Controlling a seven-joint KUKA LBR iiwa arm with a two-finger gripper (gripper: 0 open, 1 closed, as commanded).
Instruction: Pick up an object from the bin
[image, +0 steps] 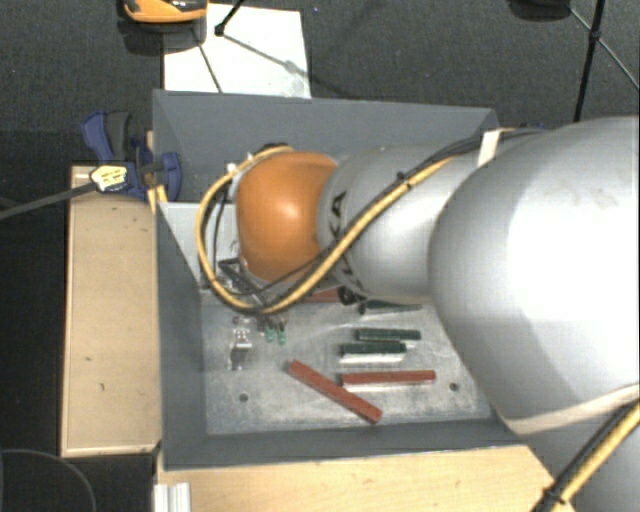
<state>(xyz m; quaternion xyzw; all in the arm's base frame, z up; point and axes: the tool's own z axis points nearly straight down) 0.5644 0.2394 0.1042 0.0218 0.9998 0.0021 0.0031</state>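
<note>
Jaws hidden under arm (520, 270), can't tell gap. Watch flat red bars (335, 391), lower centre: jaws may skid off, scrape bin (184, 400).

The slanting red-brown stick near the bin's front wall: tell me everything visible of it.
The slanting red-brown stick is a long, thin, straight bar with squared ends, of matte look, perhaps plastic or painted wood. It lies flat on the bin's grey floor near the front wall, running from upper left down to lower right. Its middle meets or nearly meets the left end of a level red-brown stick; whether they touch I cannot tell.
</note>
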